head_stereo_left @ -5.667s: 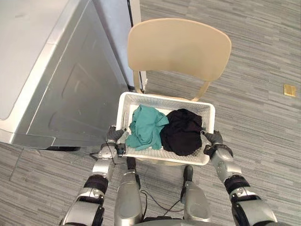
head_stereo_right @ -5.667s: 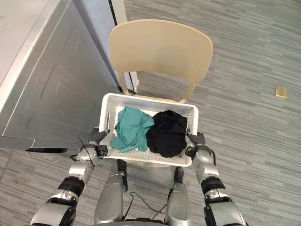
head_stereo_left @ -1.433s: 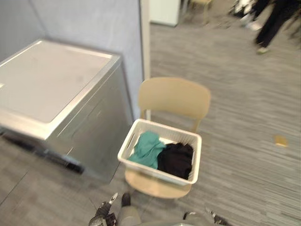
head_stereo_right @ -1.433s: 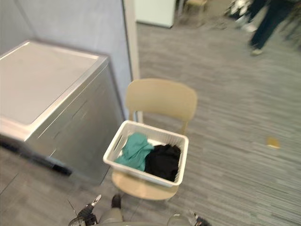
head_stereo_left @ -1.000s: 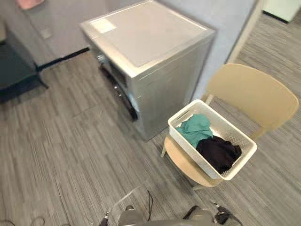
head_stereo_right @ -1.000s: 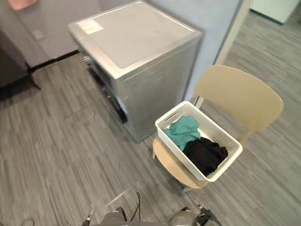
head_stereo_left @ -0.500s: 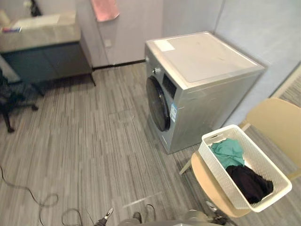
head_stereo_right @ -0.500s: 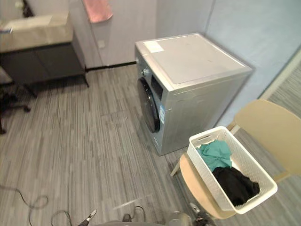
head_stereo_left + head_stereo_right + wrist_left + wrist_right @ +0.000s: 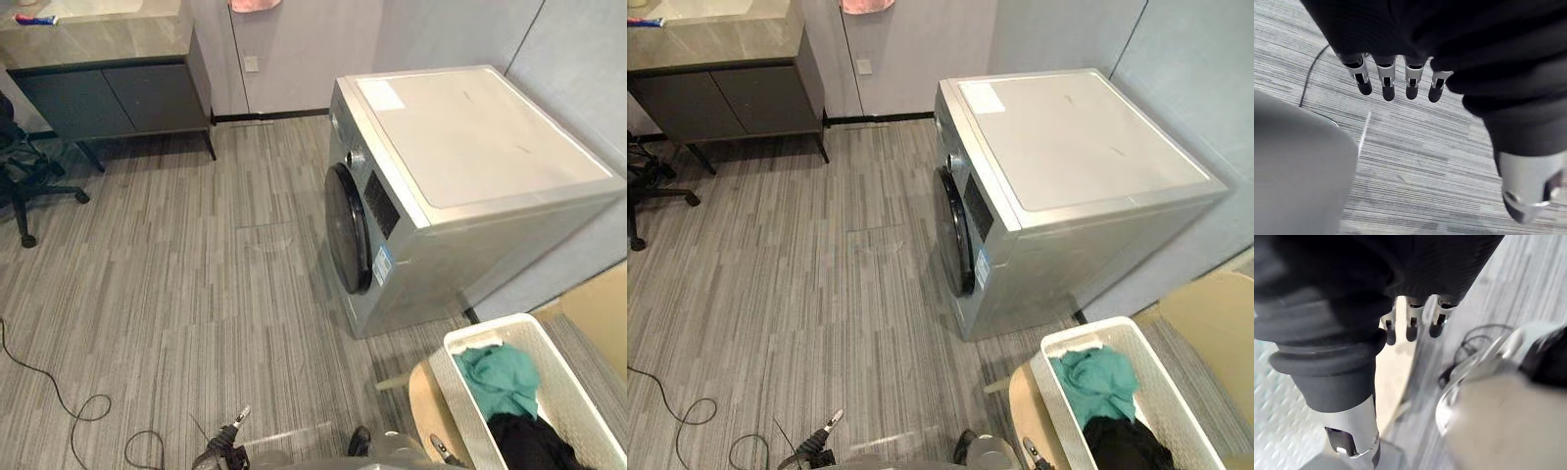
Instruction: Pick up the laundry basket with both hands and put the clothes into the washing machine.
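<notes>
Laundry basket (image 9: 563,387) resting on chair (image 9: 426,401), low to the right beside washing machine (image 9: 470,147), clothes (image 9: 500,377) inside, long axis angled away. Left hand (image 9: 1385,81) and right hand (image 9: 1410,328) hanging slack-fingered, empty; right hand judged nearer.

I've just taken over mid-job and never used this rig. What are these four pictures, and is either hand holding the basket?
The two wide pictures come from the robot's head, looking down. They show a washing machine, its round door apparently shut, and at the lower right a white basket on a beige chair, with a green garment and a black garment inside. The two close-ups come from cameras on the wrists. The left hand hangs over the floor, fingers straight, empty. The right hand, fingers relaxed, is empty too. Neither holds the basket.
</notes>
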You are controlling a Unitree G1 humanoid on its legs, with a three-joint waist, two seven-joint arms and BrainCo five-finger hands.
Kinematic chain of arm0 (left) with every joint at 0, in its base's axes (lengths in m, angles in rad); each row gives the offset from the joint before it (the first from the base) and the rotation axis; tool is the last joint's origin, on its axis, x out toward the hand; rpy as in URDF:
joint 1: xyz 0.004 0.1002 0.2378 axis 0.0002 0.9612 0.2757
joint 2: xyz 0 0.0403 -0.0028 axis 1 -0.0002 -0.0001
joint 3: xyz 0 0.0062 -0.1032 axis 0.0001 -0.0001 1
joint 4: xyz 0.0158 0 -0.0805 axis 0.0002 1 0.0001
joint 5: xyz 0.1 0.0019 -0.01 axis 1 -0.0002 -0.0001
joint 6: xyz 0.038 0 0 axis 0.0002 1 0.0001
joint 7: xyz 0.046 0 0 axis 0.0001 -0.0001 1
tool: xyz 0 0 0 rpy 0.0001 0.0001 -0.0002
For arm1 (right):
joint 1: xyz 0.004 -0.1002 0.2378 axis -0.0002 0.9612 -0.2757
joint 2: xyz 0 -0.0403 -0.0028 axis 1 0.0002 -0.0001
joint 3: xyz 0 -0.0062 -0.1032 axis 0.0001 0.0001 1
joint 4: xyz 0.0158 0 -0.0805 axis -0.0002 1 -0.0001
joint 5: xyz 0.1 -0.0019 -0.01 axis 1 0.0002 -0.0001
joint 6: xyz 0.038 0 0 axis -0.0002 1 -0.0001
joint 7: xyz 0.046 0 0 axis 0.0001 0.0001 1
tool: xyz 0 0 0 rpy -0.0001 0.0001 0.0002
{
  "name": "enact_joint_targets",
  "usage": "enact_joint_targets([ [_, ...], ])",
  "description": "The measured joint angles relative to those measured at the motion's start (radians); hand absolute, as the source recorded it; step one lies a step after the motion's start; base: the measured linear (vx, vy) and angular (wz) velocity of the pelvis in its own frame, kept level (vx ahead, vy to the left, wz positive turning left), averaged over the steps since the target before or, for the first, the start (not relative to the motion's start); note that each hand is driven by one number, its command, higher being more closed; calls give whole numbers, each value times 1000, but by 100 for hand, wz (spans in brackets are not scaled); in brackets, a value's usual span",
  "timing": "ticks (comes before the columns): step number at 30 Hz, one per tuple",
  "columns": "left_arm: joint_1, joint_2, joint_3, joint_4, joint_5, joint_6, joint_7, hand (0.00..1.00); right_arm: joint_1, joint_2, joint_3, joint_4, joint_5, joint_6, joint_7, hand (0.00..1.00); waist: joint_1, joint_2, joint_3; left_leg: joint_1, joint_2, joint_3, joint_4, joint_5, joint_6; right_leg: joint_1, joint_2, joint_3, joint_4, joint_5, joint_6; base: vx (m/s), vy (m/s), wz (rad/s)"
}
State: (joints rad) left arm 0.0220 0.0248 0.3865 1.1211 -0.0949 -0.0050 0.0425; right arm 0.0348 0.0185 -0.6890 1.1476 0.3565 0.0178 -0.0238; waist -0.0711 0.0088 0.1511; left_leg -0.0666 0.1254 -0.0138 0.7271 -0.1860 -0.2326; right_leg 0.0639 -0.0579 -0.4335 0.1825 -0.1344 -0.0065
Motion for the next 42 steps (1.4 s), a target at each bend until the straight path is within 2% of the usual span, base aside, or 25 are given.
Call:
enact_joint_targets([
  [2, 12, -3, 0, -23, -10, -1, 1, 0, -12, 2, 64, -33, 14, -8, -1, 0, 15, 11, 8, -76, 71, 96, 265, 162, -3, 85, 13, 28, -37, 0, 0, 404, 44, -55],
  [4, 16, -4, -9, -34, -16, -5, 0, 0, -43, -14, 118, -34, 31, -17, -2, 0, 41, 28, 9, -139, 163, 221, 429, 102, 87, 163, 14, 109, -88, -1, 0, 361, 164, -98],
  [5, 10, 3, -12, -41, -30, -8, 2, 0, -75, -14, 154, -34, 36, -21, -12, 0, 49, 18, 14, -182, 201, 279, 436, 27, 162, 186, -15, 159, -104, 0, 1, 319, 272, -102],
  [6, 0, 19, -21, -54, -38, -9, 4, 0, -94, -13, 187, -34, 38, -28, -21, 0, 61, -1, 24, -225, 219, 299, 372, -15, 185, 194, -58, 196, -102, 0, 1, 314, 295, -100],
  [7, -1, 27, -24, -57, -48, -13, 4, 0, -102, -9, 196, -34, 38, -33, -22, 0, 66, -13, 31, -238, 230, 305, 298, -22, 180, 198, -85, 207, -95, 1, 2, 306, 338, -95],
  [8, 3, 37, -24, -59, -52, -24, 9, 0, -108, -1, 198, -35, 38, -39, -23, 0, 70, -20, 35, -230, 250, 290, 81, -15, 170, 202, -125, 231, -77, 7, 12, 319, 413, -94],
  [9, 18, 39, -24, -52, -52, -24, 19, 0, -101, -3, 208, -36, 36, -42, -25, 0, 66, -3, 31, -187, 255, 225, -202, 39, 158, 198, -149, 254, -54, 5, 59, 317, 471, -101],
  [10, 35, 33, -24, -50, -52, -24, 26, 0, -93, -11, 221, -37, 35, -45, -26, 0, 66, 13, 24, -156, 254, 169, -335, 106, 174, 193, -152, 273, -41, -8, 104, 341, 586, -107],
  [11, 64, 2, -24, -43, -52, -25, 29, 0, -84, -40, 245, -46, 33, -46, -25, 0, 68, 70, 0, -128, 265, 66, -458, 225, 189, 184, -151, 285, -28, -43, 153, 321, 619, -87],
  [12, 49, 59, -15, -10, -63, -24, 34, 0, -79, -13, 297, -33, 26, -45, -24, 0, 58, 20, 12, -165, 220, 56, -377, 192, 8, 162, -182, 340, 9, -142, 210, 319, 558, -60],
  [13, 43, 84, -23, -9, -63, -22, 43, 0, -84, -12, 306, -28, 24, -40, -22, 0, 58, 7, 13, -168, 220, 62, -379, 180, -2, 124, -143, 370, 48, -152, 194, 200, 329, -25],
  [14, 44, 86, -22, -9, -63, -22, 46, 0, -81, -14, 306, -28, 24, -41, -22, 0, 60, 6, 12, -162, 221, 75, -377, 171, -2, 111, -126, 379, 57, -149, 188, 134, 185, -25],
  [17, 50, 75, -25, 38, -49, -11, 44, 0, -78, -7, 310, -38, 17, -51, -18, 0, 55, -25, -6, -77, 166, 157, -437, 159, 16, 109, -182, 430, 61, -72, 207, 140, 212, -38],
  [22, 73, 63, -143, 38, -21, -12, 46, 0, 5, -24, 466, -258, 10, -39, -22, 0, 47, 18, -44, 32, 100, 276, -639, 231, 57, 11, -235, 522, 74, 75, 258, 114, 144, -50],
  [25, 64, 72, -199, 34, -8, -15, 48, 0, 32, -31, 569, -511, -37, -40, -28, 0, 32, 23, -48, 78, 85, 339, -703, 252, 78, -76, -238, 542, 154, 156, 246, 62, 108, -54],
  [27, 66, 74, -200, 27, -6, -22, 48, 0, 13, -53, 659, -654, -104, -46, -23, 0, 36, 21, -48, 113, 99, 387, -713, 243, 95, -145, -246, 402, 228, 240, 143, 37, 67, -73],
  [28, 66, 69, -200, 27, -5, -21, 48, 0, 3, -58, 680, -674, -122, -51, -18, 0, 35, 22, -48, 118, 108, 400, -713, 240, 100, -160, -245, 365, 241, 256, 126, 33, 23, -73],
  [29, 66, 79, -198, 28, 0, -21, 47, 0, -18, -60, 723, -713, -148, -52, -9, 0, 36, 20, -41, 126, 127, 427, -713, 239, 101, -188, -228, 292, 276, 184, 156, 17, -69, -65],
  [30, 66, 90, -197, 33, 5, -20, 45, 0, -37, -61, 761, -757, -176, -53, 9, 0, 39, 2, -43, 133, 146, 448, -713, 239, 101, -204, -167, 238, 276, 100, 150, 0, -119, -57],
  [31, 66, 94, -194, 36, 7, -20, 44, 0, -40, -63, 772, -786, -185, -54, 12, 0, 42, -5, -47, 134, 146, 456, -712, 239, 101, -204, -130, 226, 246, 83, 138, -24, -190, -38],
  [32, 66, 98, -181, 37, 11, -21, 43, 0, -44, -73, 786, -831, -200, -62, 18, 0, 52, -14, -49, 139, 126, 463, -712, 239, 101, -188, -112, 183, 191, 54, 80, -4, -153, -30],
  [33, 66, 81, -142, 37, 32, -21, 37, 0, -60, -112, 809, -879, -224, -85, 27, 0, 60, -6, -52, 146, 114, 472, -721, 238, 100, -127, -106, 185, 81, 41, 86, -11, -116, -22],
  [37, 85, 31, -100, 36, 48, -19, 26, 0, -77, -196, 849, -931, -290, -80, 29, 0, 70, 50, -50, 150, 117, 438, -773, 261, 86, -76, -66, 182, -54, 85, 101, -40, -20, -1],
  [41, 90, 38, -100, 21, 48, -20, 27, 0, -77, -204, 843, -979, -332, -88, 18, 0, 84, 38, -53, 148, 116, 373, -812, 285, 81, -48, -51, 138, -104, 96, 103, -30, -14, 27],
  [42, 90, 39, -101, 12, 48, -20, 27, 0, -76, -200, 844, -975, -336, -87, 17, 0, 86, 20, -59, 137, 116, 355, -822, 292, 81, -46, -50, 122, -114, 94, 107, 4, -12, 38],
])
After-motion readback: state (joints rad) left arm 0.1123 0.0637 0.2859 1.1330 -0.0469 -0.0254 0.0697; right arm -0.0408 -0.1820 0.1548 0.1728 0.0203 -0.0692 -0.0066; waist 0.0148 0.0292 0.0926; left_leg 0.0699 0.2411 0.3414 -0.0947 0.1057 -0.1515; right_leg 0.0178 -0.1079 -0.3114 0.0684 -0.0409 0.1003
